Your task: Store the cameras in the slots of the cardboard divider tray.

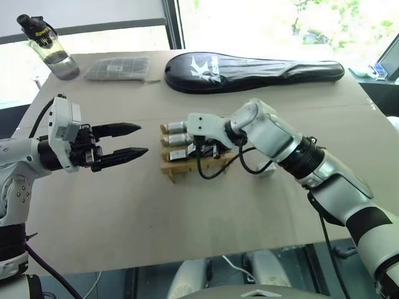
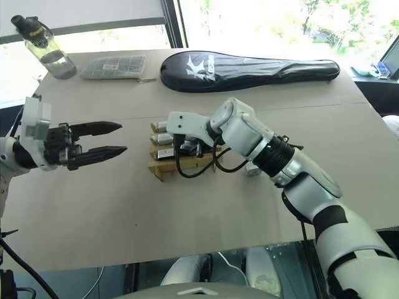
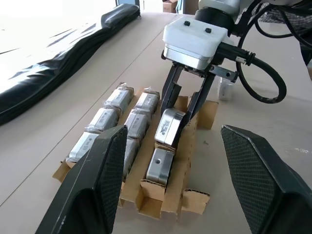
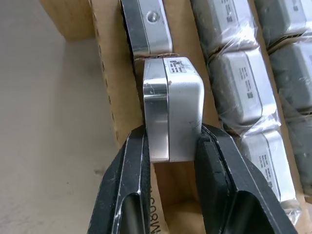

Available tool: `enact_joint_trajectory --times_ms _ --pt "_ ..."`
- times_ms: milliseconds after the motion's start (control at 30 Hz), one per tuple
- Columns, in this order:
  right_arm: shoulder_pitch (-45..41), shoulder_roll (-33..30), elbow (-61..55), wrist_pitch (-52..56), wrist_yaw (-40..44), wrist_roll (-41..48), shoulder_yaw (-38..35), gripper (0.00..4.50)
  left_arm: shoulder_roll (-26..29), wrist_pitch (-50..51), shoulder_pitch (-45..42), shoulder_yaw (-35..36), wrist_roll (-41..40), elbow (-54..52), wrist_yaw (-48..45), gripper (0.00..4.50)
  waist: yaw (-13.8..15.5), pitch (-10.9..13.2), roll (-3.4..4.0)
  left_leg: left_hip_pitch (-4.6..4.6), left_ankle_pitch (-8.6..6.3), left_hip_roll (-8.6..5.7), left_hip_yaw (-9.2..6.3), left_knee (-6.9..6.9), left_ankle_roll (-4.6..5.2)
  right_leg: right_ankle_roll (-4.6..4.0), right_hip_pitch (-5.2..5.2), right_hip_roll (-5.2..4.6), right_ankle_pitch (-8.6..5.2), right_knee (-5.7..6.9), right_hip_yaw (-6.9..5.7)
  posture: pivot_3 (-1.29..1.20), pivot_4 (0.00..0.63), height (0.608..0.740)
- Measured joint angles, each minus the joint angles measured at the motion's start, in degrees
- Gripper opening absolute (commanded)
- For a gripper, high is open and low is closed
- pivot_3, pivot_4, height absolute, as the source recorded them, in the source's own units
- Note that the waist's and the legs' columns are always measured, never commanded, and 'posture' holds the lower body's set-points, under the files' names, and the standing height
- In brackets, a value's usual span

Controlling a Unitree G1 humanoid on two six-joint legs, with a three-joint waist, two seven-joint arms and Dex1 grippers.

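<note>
Right gripper [image 4: 170,146]: its two black fingers are closed on the sides of one camera [image 4: 173,107], a silver-grey block with a small printed label on its top face. The gripper points down at the tray and holds this camera over the outer row, just behind another camera [image 4: 148,22] that already lies in that row.
Left gripper [image 1: 134,141]: its fingers stand apart and nothing is between them. It hovers above the table, to the left of the tray, and points toward it. It touches nothing.
Cardboard divider tray [image 3: 168,197]: tan cardboard, it lies on the table near the middle, between the two grippers. In the left wrist view two rows look full of wrapped cameras [image 3: 105,119], three in each row. The third row has one camera [image 3: 161,165] at its near end, and the held one is just beyond it.
Table [image 1: 187,218]: a flat brown surface.
Black racket cover [image 1: 249,70]: it lies at the far side of the table, well apart from the tray.
Grey gridded packet [image 1: 117,68]: it lies left of the racket cover.
Water bottle [image 1: 51,48]: clear with a black cap, it stands at the far left corner.
Small white object [image 3: 224,90]: it lies on the table to the right of the tray; what it is cannot be told.
</note>
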Motion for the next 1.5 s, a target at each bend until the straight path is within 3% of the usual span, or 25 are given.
enact_joint_trajectory --times_ms 433,467,667,867,1000,1200,1333,1500 --pt "-3.27 1.42 2.73 -2.38 3.45 -5.85 5.13 0.73 -0.32 -0.07 -0.25 -0.2 0.09 0.07 0.01 3.16 0.19 -0.05 -0.08 0.02 0.0 -0.02 -0.11 0.14 -0.01 0.0 0.11 0.0 0.0 0.04 -0.07 0.0 0.15 0.74" --pt "-3.27 1.54 2.89 -2.41 3.58 -6.15 5.12 1.78 -0.45 -0.07 -0.25 -0.2 0.09 0.07 0.02 3.16 0.19 -0.06 -0.08 0.03 0.0 -0.02 -0.11 0.14 -0.01 0.0 0.12 0.0 0.0 0.04 -0.07 0.0 0.15 0.74" --pt "-3.41 1.55 3.19 -1.99 3.12 -7.77 3.29 4.21 -0.92 -0.06 -0.23 -0.2 0.08 -0.01 0.07 3.16 0.22 -0.07 -0.1 0.03 0.0 -0.04 -0.17 0.17 -0.01 0.0 0.12 -0.01 0.0 0.09 -0.08 0.0 0.15 0.74" --pt "-1.32 -2.87 -3.7 3.2 7.64 -3.24 -0.94 4.21 -1.45 -0.05 -0.97 -0.56 0.05 -0.03 0.14 3.16 0.22 -0.05 -0.08 -0.06 0.0 -0.05 -0.29 0.16 -0.01 0.0 0.08 -0.04 0.0 0.04 -0.16 0.0 0.15 0.74" --pt "2.61 -10.41 -13.26 8.19 9.61 1.26 -7.33 4.21 -1.57 -0.06 -1.98 -1.87 0.06 0.14 -0.03 3.16 0.33 -0.07 -0.1 -0.06 0.0 -0.08 -0.33 0.18 -0.01 0.0 0.12 -0.1 0.0 0.03 -0.23 0.0 0.15 0.74" --pt "17.99 -19.75 -30.9 13.74 9.49 12.07 -23.03 4.21 -2.04 -0.83 -3.79 -4.14 0.46 2.05 -1.3 3.16 0.74 -0.07 -0.12 -0.12 0.0 -0.08 -0.38 0.18 0.0 0.0 0.14 -0.13 0.0 -0.03 -0.25 0.0 0.15 0.74" --pt "30.13 -28.34 -35.97 6.31 8.93 14.6 -31.12 4.21 -2.29 -1.31 -5.9 -6.66 1.17 3.57 -2.75 3.16 1.71 -0.08 -0.12 -0.08 0.0 -0.09 -0.35 0.22 0.0 0.0 0.24 -0.13 0.0 -0.09 -0.24 0.0 0.15 0.74" --pt "42.4 -36.67 -34.62 -6.34 7.36 11.67 -32.02 4.21 -1.97 -2.99 -7.88 -10.62 4.12 6.21 -6.16 3.16 2.01 -0.06 -0.09 -0.01 0.0 -0.08 -0.26 0.26 0.0 0.0 0.4 -0.13 0.0 -0.1 -0.21 0.0 0.15 0.74"
